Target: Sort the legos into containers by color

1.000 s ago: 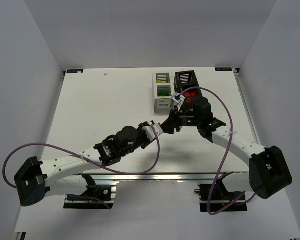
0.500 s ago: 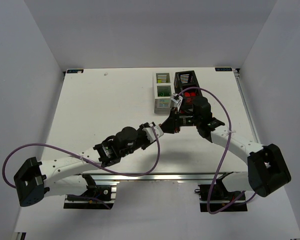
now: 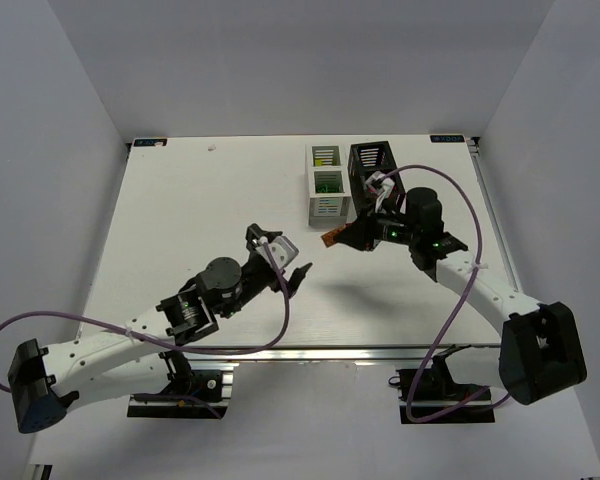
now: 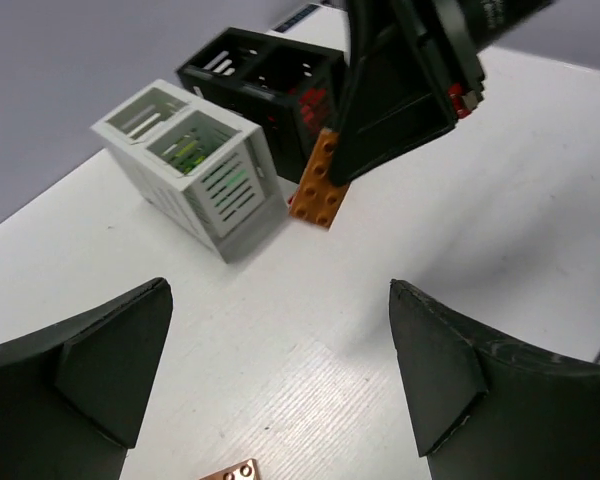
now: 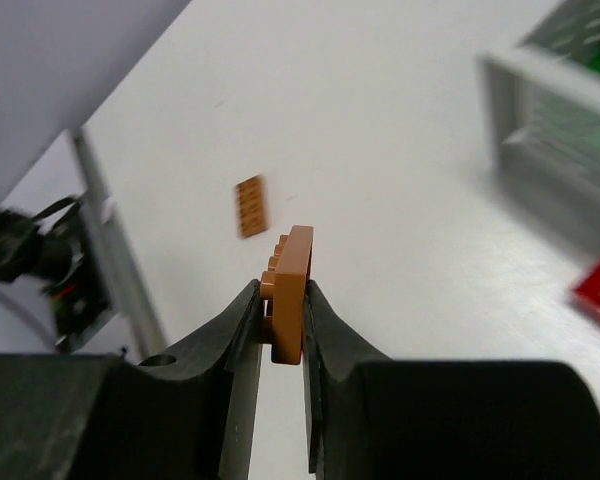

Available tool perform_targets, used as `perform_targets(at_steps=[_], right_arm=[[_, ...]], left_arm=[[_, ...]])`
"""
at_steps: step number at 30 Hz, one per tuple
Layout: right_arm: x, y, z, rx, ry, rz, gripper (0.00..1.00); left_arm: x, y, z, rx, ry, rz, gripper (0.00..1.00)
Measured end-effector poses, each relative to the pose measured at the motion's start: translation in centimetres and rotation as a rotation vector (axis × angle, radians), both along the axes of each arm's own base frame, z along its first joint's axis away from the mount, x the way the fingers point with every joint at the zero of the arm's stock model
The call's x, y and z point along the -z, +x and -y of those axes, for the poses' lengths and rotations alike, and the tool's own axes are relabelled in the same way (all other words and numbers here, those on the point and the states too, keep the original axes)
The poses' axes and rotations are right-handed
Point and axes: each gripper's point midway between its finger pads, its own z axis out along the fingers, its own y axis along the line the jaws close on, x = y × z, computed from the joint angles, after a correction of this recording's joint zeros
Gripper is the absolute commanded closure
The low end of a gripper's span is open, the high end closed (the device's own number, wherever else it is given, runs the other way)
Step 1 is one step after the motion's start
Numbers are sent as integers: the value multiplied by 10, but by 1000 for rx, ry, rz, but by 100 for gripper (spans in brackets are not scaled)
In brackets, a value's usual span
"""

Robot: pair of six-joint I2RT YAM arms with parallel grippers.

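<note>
Green legos [image 3: 327, 183] and yellow legos [image 3: 324, 156] sit in the white box [image 3: 326, 205] and red legos [image 4: 313, 98] in the black box [image 3: 370, 147], both by the surface's far edge, so you look well past halfway. Your right jaws pinch an orange brick [image 5: 292, 292] tight, off the surface just nearside of the boxes; your left jaws gape wide, empty. Remaining, by my reading: box this brick, then the second orange brick [image 5: 250, 206] lying toward the near edge and the red one on the surface by the boxes.
</note>
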Motion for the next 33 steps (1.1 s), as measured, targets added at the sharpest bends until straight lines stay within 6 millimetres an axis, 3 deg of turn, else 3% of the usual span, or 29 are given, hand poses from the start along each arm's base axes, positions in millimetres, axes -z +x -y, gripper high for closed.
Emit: perform_targets(at_steps=[3,8,13,18,25,33], right_arm=[[-8,31,23,141,-42,87,100],[-35,84,52,329,-119,254,100],[-72,165,82,497,-164,353,100],[-70,224,102,584,-220,363,100],[-37,266,96,579,-281,298,100],[-12,277,101,594,-323,257,99]], left_arm=[[-9,11,-15,-88,-43,-15,2],[-3,44,-36,-227,-54,-105,2],[16,79,-56,-321,-73,-226,2],[26,84,-63,-320,-95,-293,2],[20,81,-61,-297,-127,-303,2],[18,81,-62,-291,-133,-302,2]])
